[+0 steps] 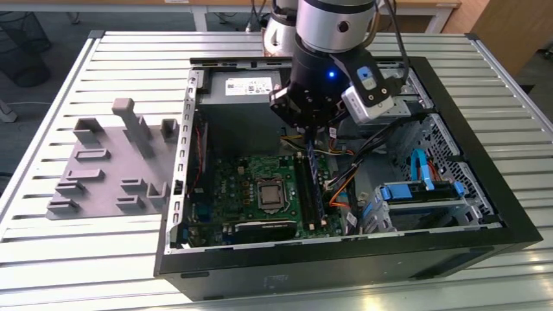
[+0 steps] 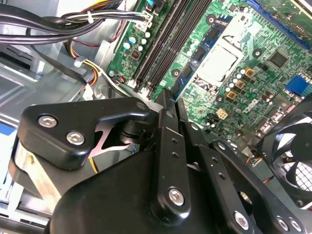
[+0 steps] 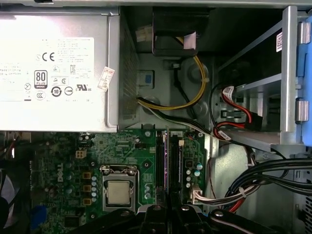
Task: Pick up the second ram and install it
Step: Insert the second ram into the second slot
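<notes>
- Black metal gripper [image 2: 174, 100] on the silver robot arm is closest to the lens in both wrist views [image 3: 168, 207]. Its two thin fingers [image 2: 165, 122] are pinched close together, with only a slim gap between them.
- In the exterior view the gripper [image 1: 307, 139] reaches down into the open computer.
- Between the fingers is the second ram [image 3: 165, 161], a long, thin, dark strip seen edge-on. It looks gripped near its middle, but the fingers hide the exact spot.
- In the exterior view the second ram [image 1: 313, 184] stands on its long edge, lined up with the long black memory slots [image 2: 165, 39]. I cannot tell if it is pushed all the way in.
- Those slots sit on the green motherboard [image 3: 97, 151], which lies flat on the floor of the case.
- Just beside the slots is a square silver chip in its metal frame [image 3: 118, 191].
- A round black fan [image 2: 292, 146] sits a bit past the chip.
- Yellow, black and red wires [image 3: 195, 87] curl near one end of the slots.
- A big grey metal power box [image 3: 53, 63] with stickers sits at that same end of the motherboard.
- All of this is inside a black computer case [image 1: 346, 265] lying on its side with the cover off.
- The case rests on a table of silver metal slats [image 1: 87, 259].
- On the exterior view's left, well apart from the gripper, a grey plastic holder with many slots [image 1: 103, 175] lies on the table, just beside the case.
</notes>
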{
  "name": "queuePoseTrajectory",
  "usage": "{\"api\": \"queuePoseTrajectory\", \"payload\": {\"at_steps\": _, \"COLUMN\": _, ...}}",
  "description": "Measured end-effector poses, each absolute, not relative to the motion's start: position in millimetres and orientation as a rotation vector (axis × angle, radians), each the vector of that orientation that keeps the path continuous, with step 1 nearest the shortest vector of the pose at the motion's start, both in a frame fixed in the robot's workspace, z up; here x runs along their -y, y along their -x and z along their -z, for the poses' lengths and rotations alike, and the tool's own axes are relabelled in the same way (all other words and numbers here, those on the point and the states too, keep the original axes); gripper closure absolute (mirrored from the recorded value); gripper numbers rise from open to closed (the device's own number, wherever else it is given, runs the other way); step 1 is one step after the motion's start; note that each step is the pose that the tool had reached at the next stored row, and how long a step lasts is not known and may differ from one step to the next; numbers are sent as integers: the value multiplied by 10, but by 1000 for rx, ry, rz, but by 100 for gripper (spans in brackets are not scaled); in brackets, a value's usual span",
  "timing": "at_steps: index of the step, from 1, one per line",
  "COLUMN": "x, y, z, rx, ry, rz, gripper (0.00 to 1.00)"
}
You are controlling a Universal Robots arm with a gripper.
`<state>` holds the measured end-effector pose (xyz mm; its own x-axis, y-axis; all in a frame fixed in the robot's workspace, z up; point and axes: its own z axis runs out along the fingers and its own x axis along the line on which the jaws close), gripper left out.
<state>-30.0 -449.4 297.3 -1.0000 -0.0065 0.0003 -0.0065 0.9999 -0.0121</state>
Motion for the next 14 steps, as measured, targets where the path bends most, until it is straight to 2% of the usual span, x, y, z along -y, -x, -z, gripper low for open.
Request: {"api": "queuePoseTrajectory", "payload": {"at_steps": 14, "x": 4518, "y": 297, "z": -2920, "rx": 3141, "ry": -10, "rz": -19, "gripper": 86}}
